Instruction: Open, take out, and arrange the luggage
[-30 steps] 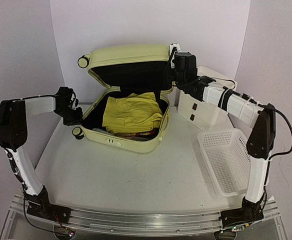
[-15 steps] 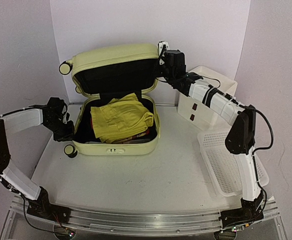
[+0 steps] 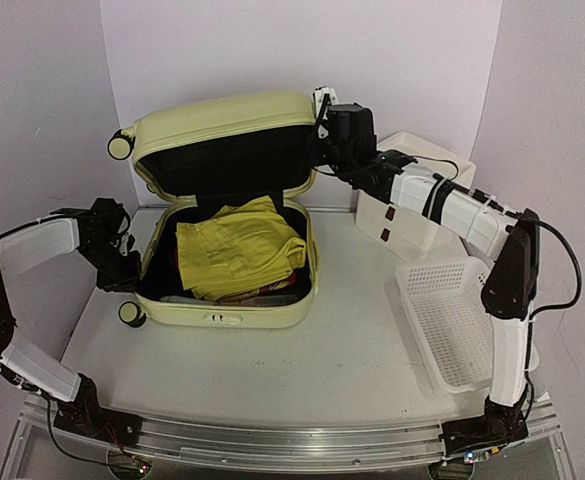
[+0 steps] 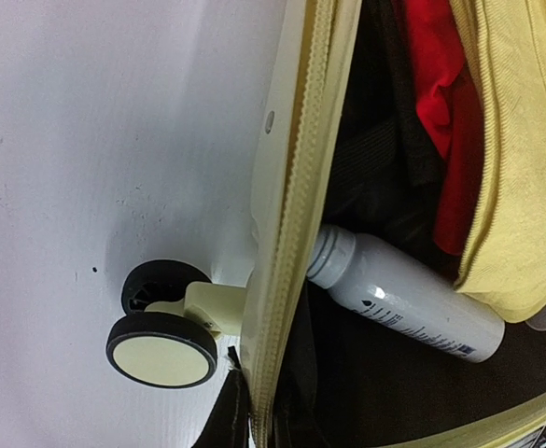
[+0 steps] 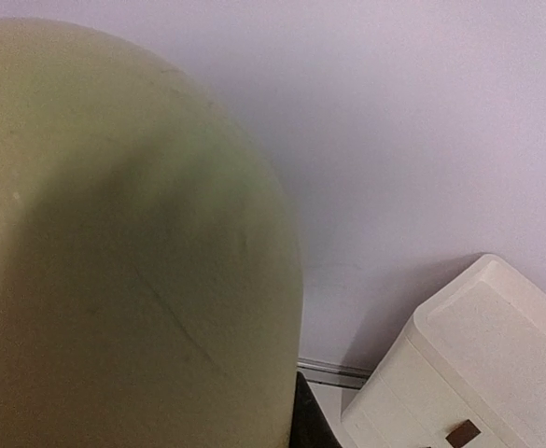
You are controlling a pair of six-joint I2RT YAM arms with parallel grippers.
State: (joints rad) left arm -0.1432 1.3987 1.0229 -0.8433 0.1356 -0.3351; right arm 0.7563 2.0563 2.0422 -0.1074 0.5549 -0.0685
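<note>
The pale yellow-green luggage (image 3: 262,318) lies open at the table's back left, its lid (image 3: 222,115) raised toward the wall. Yellow clothing (image 3: 237,250) fills the base. My left gripper (image 3: 124,272) is shut on the base's left zippered rim (image 4: 296,233), just behind a caster wheel (image 4: 161,350). The left wrist view shows my left gripper (image 4: 259,425) pinching that rim, with a white bottle (image 4: 403,299) and a red cloth (image 4: 441,84) inside. My right gripper (image 3: 320,125) is shut on the lid's right edge. In the right wrist view the lid shell (image 5: 123,243) hides most of my right gripper (image 5: 296,422).
A white two-drawer box (image 3: 402,215) stands right of the luggage against the back wall, seen also as the drawer box (image 5: 469,373) in the right wrist view. A white mesh basket (image 3: 452,320) lies along the table's right side. Walls close in behind and at both sides.
The luggage has slid and turned to the left with both grippers holding it. The left arm drew back leftward and the right arm followed, keeping the lid up.
</note>
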